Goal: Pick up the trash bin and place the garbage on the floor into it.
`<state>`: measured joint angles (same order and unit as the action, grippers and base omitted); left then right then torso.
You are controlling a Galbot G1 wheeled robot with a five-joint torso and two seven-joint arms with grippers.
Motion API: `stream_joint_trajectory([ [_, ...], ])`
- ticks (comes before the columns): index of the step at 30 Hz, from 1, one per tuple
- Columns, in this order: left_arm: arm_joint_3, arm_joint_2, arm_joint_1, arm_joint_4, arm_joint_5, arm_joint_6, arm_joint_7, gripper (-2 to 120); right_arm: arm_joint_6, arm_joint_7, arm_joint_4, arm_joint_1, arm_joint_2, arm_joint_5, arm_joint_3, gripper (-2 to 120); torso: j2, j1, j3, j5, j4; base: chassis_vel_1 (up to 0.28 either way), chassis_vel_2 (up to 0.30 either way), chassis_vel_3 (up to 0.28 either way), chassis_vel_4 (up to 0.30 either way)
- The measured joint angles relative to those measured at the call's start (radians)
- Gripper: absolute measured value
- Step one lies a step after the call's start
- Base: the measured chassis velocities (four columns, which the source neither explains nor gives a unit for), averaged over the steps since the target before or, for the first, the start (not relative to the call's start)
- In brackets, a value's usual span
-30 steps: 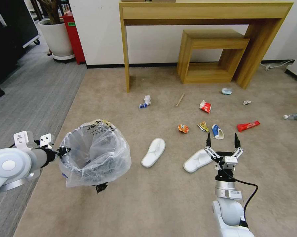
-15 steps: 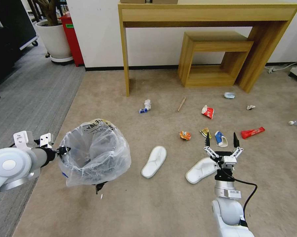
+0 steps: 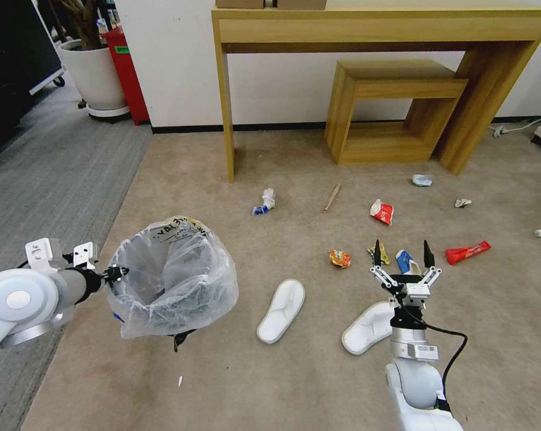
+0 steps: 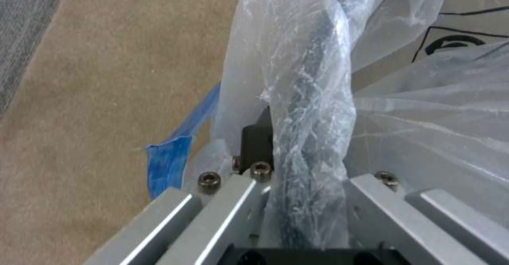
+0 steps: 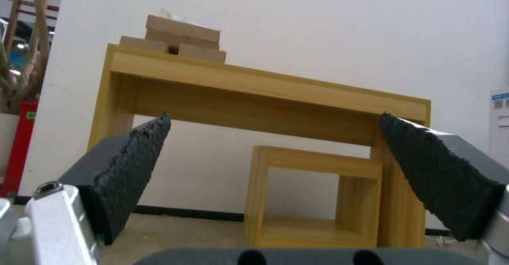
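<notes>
The first step is judged complete: the left gripper [image 3: 115, 274] is clamped on the rim of the trash bin [image 3: 171, 278], pinching rim and clear liner together, and the bin hangs off the floor [image 3: 282, 383] at the robot's left. The bin appears empty; no litter is visible through the liner. Collection has not begun. Left to right on the carpet lie a tissue wad [image 3: 265, 200], a white slipper [image 3: 281, 310], a wooden stick [image 3: 332, 196], an orange wrapper [image 3: 339, 258], a second slipper [image 3: 366, 328] and a red wrapper [image 3: 467, 252]. The right gripper [image 3: 401, 258] points forward beyond the second slipper, jaws spread wide, holding nothing.
</notes>
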<state>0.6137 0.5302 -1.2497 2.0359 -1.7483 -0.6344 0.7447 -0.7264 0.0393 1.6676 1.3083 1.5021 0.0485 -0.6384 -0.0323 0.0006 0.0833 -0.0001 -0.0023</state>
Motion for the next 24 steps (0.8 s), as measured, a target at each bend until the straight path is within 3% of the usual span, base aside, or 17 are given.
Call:
stream_joint_trajectory([
  [18, -0.002, 0.0, 0.006, -0.006, 0.005, 0.001, -0.01, 0, -0.004, 0.02, 0.004, -0.005, 0.007, 0.014, 0.0, 100, 0.0, 0.0, 0.0, 0.0001, -0.0001, -0.068, 0.062, 0.06, -0.059],
  [24, -0.003, 0.002, 0.003, -0.002, 0.01, 0.001, -0.013, 0, 0.056, 0.077, 0.037, 0.004, -0.006, 0.015, 0.008, 100, 0.0, 0.0, 0.0, 0.0001, 0.0001, 0.0, 0.0, 0.0, 0.0],
])
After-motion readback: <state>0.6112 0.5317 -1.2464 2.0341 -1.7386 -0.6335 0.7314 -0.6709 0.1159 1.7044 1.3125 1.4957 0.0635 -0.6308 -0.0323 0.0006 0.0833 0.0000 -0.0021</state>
